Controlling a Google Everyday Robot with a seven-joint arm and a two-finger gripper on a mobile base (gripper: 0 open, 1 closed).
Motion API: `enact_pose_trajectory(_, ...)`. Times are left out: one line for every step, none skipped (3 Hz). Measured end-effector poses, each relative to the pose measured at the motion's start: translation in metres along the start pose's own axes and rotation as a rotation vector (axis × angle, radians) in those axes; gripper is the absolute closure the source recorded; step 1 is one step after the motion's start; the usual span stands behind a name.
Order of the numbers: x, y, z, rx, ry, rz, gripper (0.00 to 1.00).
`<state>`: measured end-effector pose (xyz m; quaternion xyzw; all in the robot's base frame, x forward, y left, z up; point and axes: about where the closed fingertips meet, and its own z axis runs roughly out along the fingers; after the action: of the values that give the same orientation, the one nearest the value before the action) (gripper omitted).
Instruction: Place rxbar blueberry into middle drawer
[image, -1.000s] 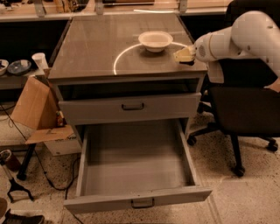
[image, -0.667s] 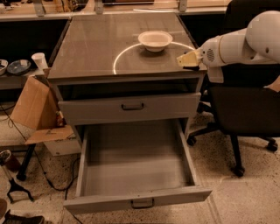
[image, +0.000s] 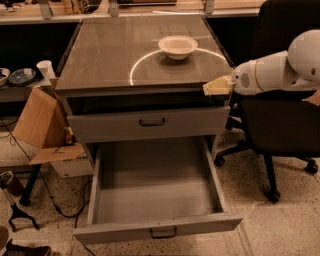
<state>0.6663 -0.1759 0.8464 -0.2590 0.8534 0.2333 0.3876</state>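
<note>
The middle drawer (image: 155, 190) is pulled fully open at the bottom of the cabinet. It is a wide grey tray with a small dark handle (image: 163, 232) on its front, and nothing shows inside it. My gripper (image: 217, 86), cream-coloured at the end of the white arm (image: 280, 70), reaches in from the right. It hangs at the cabinet top's front right corner, above the drawer's right side. The rxbar blueberry is not visible anywhere. A cream-white bowl (image: 177, 46) sits on the cabinet top (image: 110, 55), well behind the gripper.
A shut grey drawer front (image: 150, 122) sits above the open drawer. A black office chair (image: 280, 125) stands close on the right under my arm. On the left are a cardboard box (image: 37, 120), a white cup (image: 46, 70) and dishes (image: 15, 76).
My arm and gripper have moved forward and down, from beside the bowl to the cabinet's front right corner. The bowl and the drawers have not moved.
</note>
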Motion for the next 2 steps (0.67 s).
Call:
enact_pose_trajectory(0.058, -0.005, 0.014, -0.028, 0.065, 0.14, 1.0)
enact_pose_trajectory(0.116, -0.007, 0.038, -0.047, 0.117, 0.258, 1.0)
